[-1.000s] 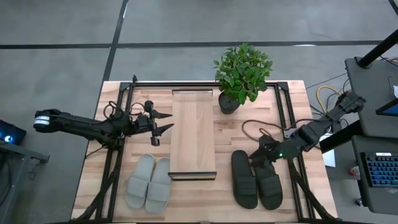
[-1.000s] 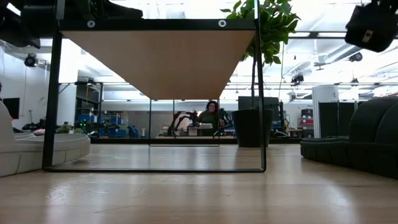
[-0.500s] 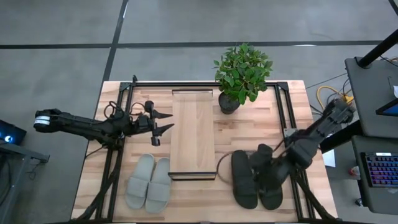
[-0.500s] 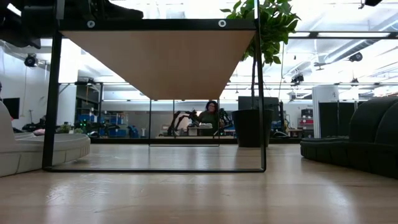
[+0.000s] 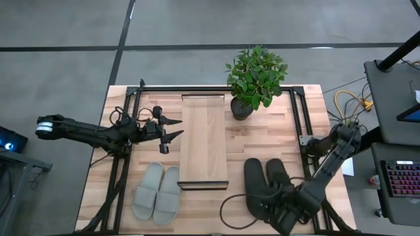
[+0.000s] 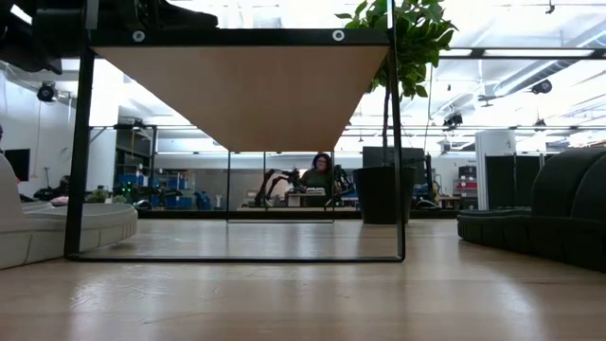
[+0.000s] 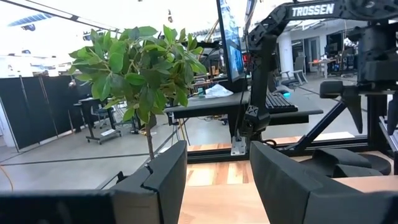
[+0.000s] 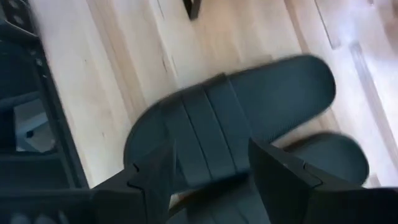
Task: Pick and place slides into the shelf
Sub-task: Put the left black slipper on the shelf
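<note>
While its fingers stand apart, the right gripper (image 8: pixel 208 177) hangs directly over the dark slides (image 5: pixel 269 187), touching neither. Beyond them lies the shelf (image 5: pixel 204 141), then the grey slides (image 5: pixel 157 192). The left gripper (image 5: pixel 176 127), also open, waits beside the shelf's far side.

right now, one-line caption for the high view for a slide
Right gripper open above the dark slides; left gripper open beside the shelf.

Two dark jointed arms; white TROSSEN lettering; black looping cables; tapering black fingers (image 7: pixel 163 183).
</note>
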Motion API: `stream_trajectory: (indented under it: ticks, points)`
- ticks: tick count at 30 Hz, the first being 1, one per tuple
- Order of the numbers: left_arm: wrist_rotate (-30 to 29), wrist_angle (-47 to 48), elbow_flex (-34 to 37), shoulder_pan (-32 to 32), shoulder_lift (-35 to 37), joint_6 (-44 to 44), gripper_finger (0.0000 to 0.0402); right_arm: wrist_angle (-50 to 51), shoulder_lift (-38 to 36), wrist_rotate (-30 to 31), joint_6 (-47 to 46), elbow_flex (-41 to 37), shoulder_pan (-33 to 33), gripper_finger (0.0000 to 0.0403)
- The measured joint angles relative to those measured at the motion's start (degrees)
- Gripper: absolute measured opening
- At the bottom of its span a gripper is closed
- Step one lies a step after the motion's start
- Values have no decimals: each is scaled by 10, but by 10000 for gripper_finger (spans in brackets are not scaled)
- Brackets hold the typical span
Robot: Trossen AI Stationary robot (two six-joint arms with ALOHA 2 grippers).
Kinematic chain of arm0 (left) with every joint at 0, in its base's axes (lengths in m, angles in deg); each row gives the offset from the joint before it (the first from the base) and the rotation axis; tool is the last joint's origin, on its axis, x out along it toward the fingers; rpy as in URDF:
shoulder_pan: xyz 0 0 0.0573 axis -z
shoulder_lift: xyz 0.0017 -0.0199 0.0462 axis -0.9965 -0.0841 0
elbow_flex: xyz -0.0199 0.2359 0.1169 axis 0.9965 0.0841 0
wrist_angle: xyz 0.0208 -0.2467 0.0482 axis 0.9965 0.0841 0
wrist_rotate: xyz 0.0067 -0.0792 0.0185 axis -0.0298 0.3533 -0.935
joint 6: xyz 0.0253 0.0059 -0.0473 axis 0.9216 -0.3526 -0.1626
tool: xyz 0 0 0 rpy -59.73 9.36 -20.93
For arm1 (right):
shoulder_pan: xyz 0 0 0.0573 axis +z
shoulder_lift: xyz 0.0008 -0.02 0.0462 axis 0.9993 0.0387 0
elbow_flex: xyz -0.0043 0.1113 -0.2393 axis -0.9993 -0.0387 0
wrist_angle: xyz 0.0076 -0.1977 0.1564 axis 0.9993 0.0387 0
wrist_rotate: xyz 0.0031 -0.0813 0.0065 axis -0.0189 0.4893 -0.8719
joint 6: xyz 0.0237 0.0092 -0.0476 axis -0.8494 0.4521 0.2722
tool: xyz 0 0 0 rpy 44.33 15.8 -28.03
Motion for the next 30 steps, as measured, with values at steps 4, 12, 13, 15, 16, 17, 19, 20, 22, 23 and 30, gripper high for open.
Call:
stream_trajectory:
  ticks: [4, 12, 13, 15, 16, 17, 19, 20, 22, 23, 30]
  points:
    - [0, 1, 0, 0, 0, 0, 162, 6, 22, 0, -34, 6, 13, 194]
    - [0, 1, 1, 0, 1, 0, 162, 4, 75, 0, -42, 21, 21, 194]
    - [0, 1, 1, 0, 1, 0, 162, 4, 84, -1, -39, 25, 21, 194]
    - [0, 1, 1, 0, 1, -1, 162, 8, 101, 0, -31, 31, 21, 194]
    - [0, 1, 1, 0, 1, -2, 162, 12, 110, 0, -28, 34, 21, 194]
    - [0, 1, 1, 0, 1, -7, 162, 20, 119, 0, -27, 38, 21, 194]
    - [0, 2, 1, 0, 0, -14, 162, 36, 142, 0, -23, 55, 21, 194]
    - [0, 2, 1, 0, 0, -15, 162, 45, 153, 0, -21, 65, 22, 194]
    - [0, 1, 1, 0, 0, -15, 162, 70, 178, 0, -16, 91, 23, 194]
    - [0, 1, 2, 0, 0, -15, 162, 84, 191, 0, -13, 106, 24, 194]
    - [0, 2, 2, 0, 0, -15, 162, 167, 277, 31, 2, 214, 38, 194]
